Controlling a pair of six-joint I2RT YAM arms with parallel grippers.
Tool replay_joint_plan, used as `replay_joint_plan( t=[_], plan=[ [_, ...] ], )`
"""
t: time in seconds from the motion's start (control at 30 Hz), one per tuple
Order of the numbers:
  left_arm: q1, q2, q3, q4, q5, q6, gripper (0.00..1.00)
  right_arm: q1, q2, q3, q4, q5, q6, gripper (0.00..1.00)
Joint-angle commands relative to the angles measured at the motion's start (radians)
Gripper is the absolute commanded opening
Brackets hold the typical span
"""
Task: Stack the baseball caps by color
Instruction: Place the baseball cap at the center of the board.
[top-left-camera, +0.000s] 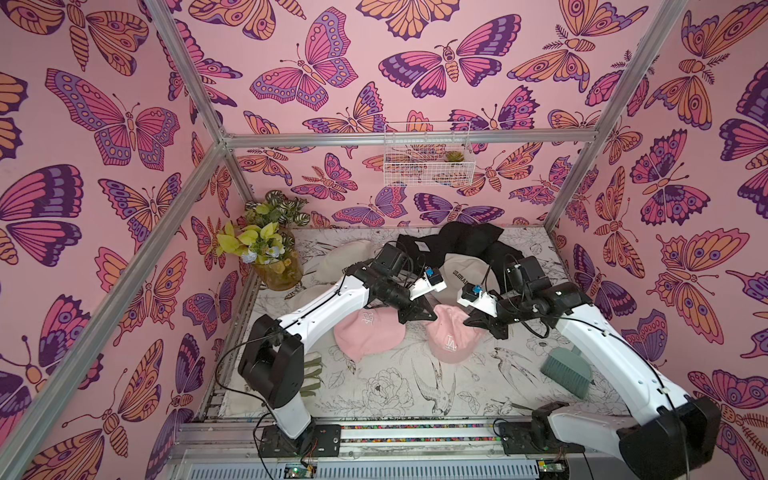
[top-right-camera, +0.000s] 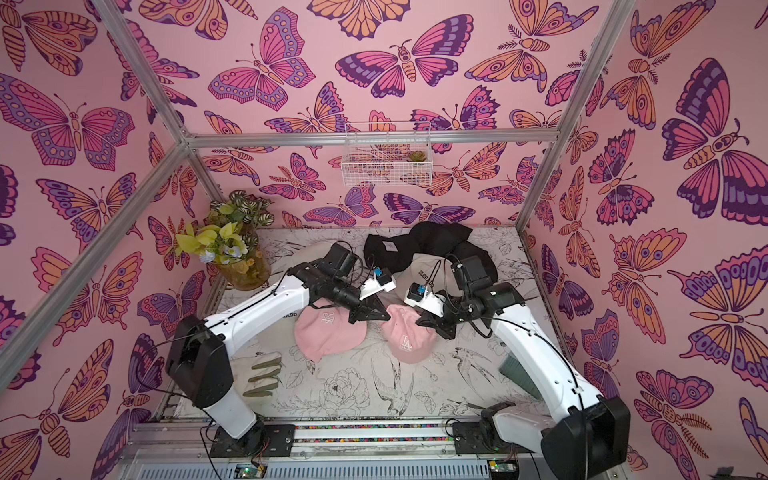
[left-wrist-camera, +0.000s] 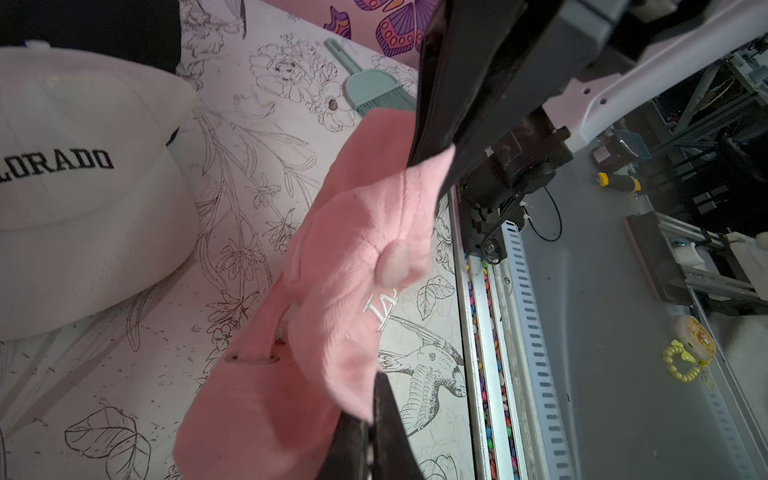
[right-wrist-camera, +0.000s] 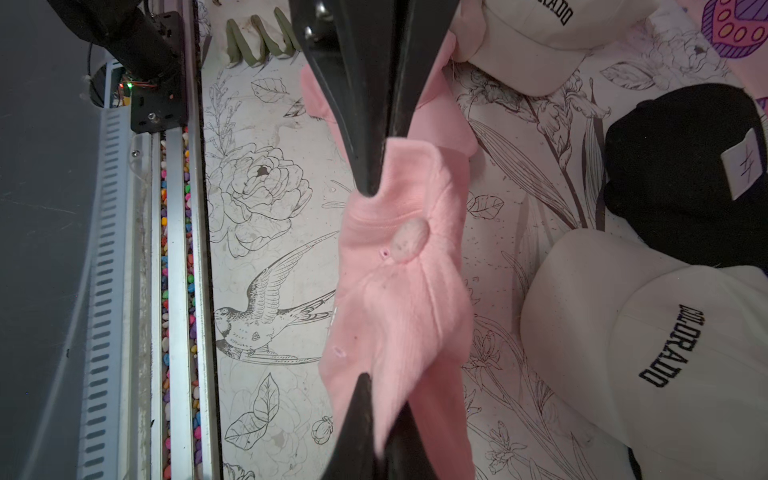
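Top views: the white bench printed with line-drawn flowers and birds (top-left-camera: 415, 386) carries a heap of black fabric caps (top-left-camera: 453, 241) at the back, with cream "COLORADO" caps (top-left-camera: 461, 274) just in front of it. Nearer the front, the pink ribbed-fabric cap with an LA monogram (top-left-camera: 451, 340) is pinched at opposite edges by the left claw (top-left-camera: 432, 318) and right claw (top-left-camera: 468, 322), both clenched on it, its crown slack between them. The step looks like setting it back down on the bench next to the second pink cap (top-left-camera: 365, 332): lower both edges together, then let go. Open bench lies toward the front. The teal hand brush (top-left-camera: 567, 368) and green-fingered glove (top-left-camera: 313, 374) sit at the sides, off that short path.
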Motion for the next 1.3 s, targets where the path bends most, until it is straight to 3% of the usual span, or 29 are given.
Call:
replay_joint_plan(
  t=[0.0, 0.13, 0.27, 0.37, 0.47, 0.6, 0.8, 1.03, 1.27],
  plan=[
    [0.024, 0.076, 0.046, -0.031, -0.052, -0.046, 0.00, -0.047, 0.124, 0.045, 0.042, 0.008, 0.037, 0.00],
    [0.062, 0.157, 0.118, -0.052, -0.057, -0.078, 0.00, -0.099, 0.275, 0.119, 0.038, 0.027, 0.080, 0.00],
    [0.078, 0.238, 0.187, -0.077, -0.146, -0.112, 0.00, -0.109, 0.413, 0.215, 0.026, 0.117, 0.200, 0.02],
    [0.081, 0.284, 0.236, -0.121, -0.160, -0.123, 0.00, -0.110, 0.461, 0.241, 0.026, 0.089, 0.275, 0.06],
    [0.081, 0.297, 0.234, -0.127, -0.149, -0.138, 0.00, -0.104, 0.481, 0.219, 0.070, 0.067, 0.370, 0.07],
    [0.087, 0.298, 0.206, -0.128, -0.146, -0.142, 0.00, -0.078, 0.504, 0.213, 0.087, 0.136, 0.483, 0.08],
    [0.098, 0.315, 0.201, -0.133, -0.214, -0.221, 0.00, -0.064, 0.528, 0.196, 0.130, 0.187, 0.700, 0.11],
    [0.127, 0.337, 0.199, -0.135, -0.240, -0.305, 0.00, -0.053, 0.496, 0.093, 0.297, 0.114, 0.897, 0.13],
    [0.145, 0.403, 0.259, -0.139, -0.253, -0.358, 0.00, -0.052, 0.534, 0.085, 0.387, 0.193, 0.948, 0.14]
  ],
)
